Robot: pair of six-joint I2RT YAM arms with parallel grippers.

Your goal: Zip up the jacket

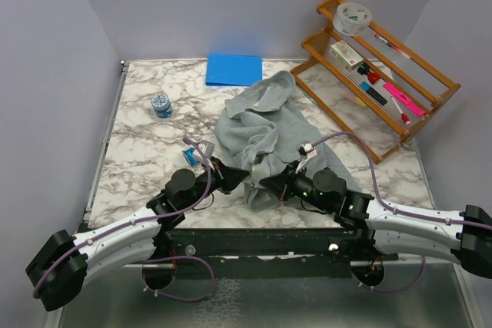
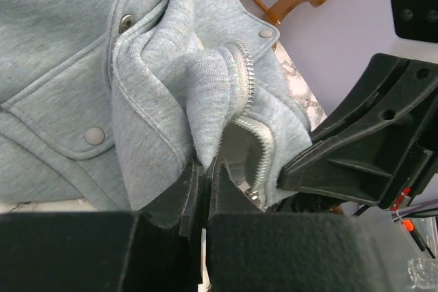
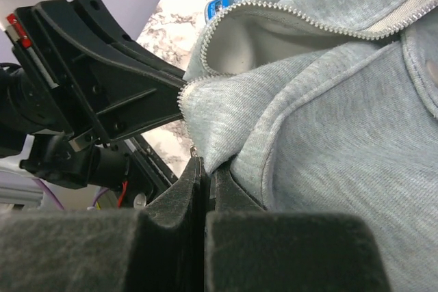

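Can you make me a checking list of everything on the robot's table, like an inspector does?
Surface: marble-pattern table.
Job's things: jacket crumpled mid-table; zipper open, its two rows of teeth apart.
Clutter: blue folder at the back; small jar on the left; blue packet by the left arm; wooden rack on the right, holding pens and a tape roll.
Grippers: left gripper and right gripper each shut on a jacket edge by the zipper.
Cables: purple cables loop along both arms.
Surroundings: plain walls on three sides.
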